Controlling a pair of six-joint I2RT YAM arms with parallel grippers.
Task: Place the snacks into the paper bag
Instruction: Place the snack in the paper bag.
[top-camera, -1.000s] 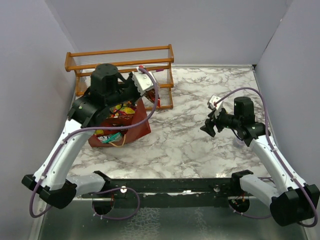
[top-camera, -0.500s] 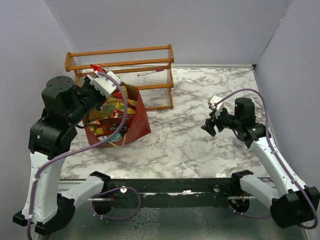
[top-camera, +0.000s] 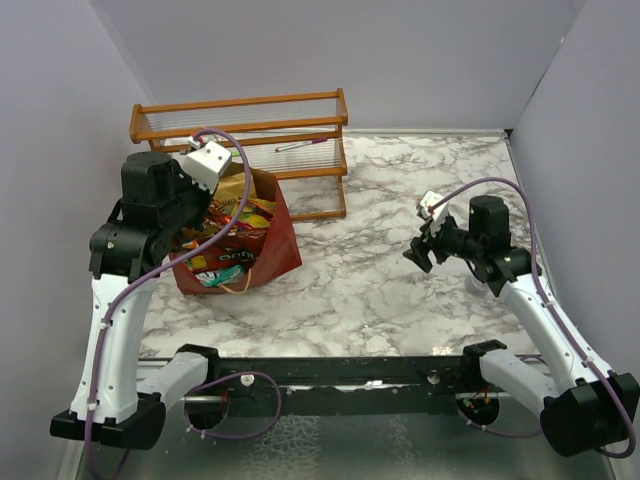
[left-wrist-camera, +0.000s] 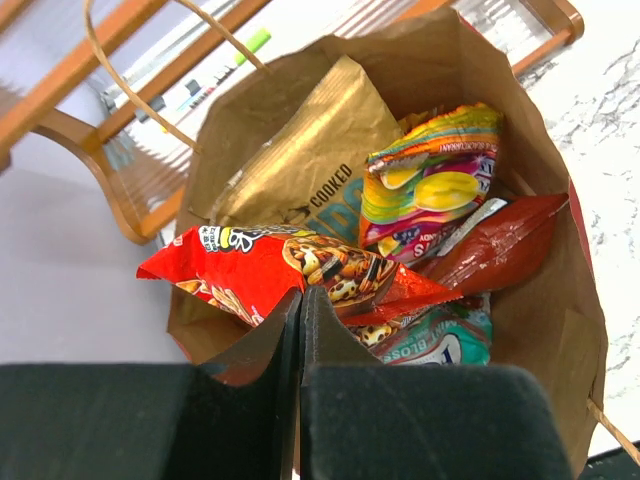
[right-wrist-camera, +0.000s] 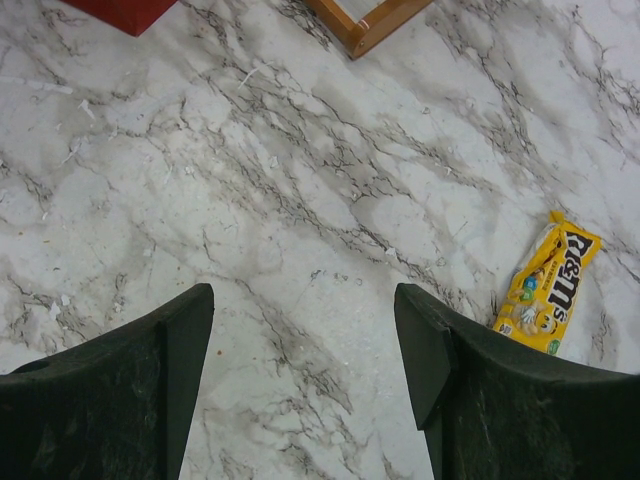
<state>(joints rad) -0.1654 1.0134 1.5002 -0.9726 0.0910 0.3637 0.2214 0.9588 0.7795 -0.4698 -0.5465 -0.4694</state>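
Observation:
The dark red-brown paper bag (top-camera: 270, 245) stands at the left in the top view and holds several snacks. In the left wrist view its tan inside (left-wrist-camera: 560, 320) holds a tan chip bag (left-wrist-camera: 310, 170), a colourful packet (left-wrist-camera: 430, 180), a dark red packet (left-wrist-camera: 495, 245) and a teal packet (left-wrist-camera: 440, 340). My left gripper (left-wrist-camera: 302, 295) is shut on a red packet just above the bag's mouth. My right gripper (right-wrist-camera: 305, 330) is open and empty above bare table (right-wrist-camera: 300, 200). A yellow M&M's packet (right-wrist-camera: 548, 285) lies to its right.
The wooden slatted rack (top-camera: 240, 125) stands behind the bag, with a pen on its shelf. A corner of the rack (right-wrist-camera: 370, 20) and a corner of the bag (right-wrist-camera: 120, 12) show at the top of the right wrist view. Grey walls enclose the marble table (top-camera: 380, 300).
My left arm moved to the left and a little down over the bag's mouth. The right arm has barely moved.

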